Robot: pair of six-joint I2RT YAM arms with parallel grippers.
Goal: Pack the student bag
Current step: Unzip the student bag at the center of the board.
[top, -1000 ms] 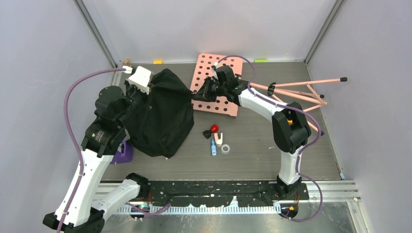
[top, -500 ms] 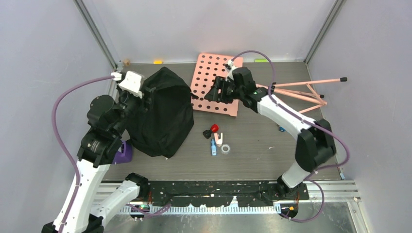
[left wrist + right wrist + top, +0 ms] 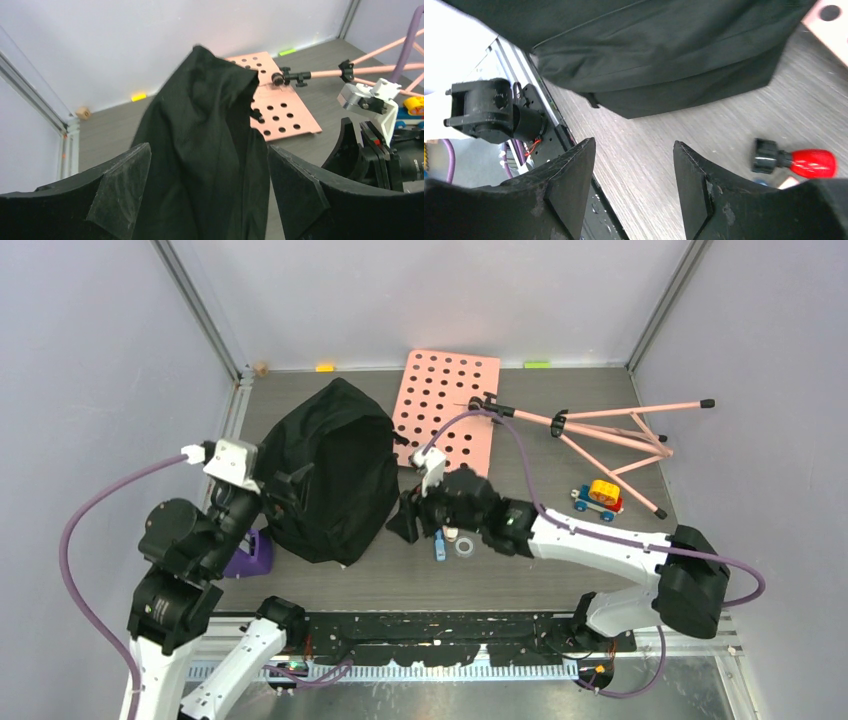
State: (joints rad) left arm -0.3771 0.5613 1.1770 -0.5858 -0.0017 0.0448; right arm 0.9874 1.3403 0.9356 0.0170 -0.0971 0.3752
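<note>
Beside the student bag [image 3: 330, 480], left fingers [image 3: 122, 185] and right fingers [image 3: 569, 185] gape wide; red knob [image 3: 814, 163] lies nearby.

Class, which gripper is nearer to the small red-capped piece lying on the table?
Right. The right gripper is open just beside the red-capped piece. The left gripper is open on the opposite side of the student bag.

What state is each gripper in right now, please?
Left gripper: open, holding nothing, with the bag just ahead.
Right gripper: open, holding nothing.
</note>
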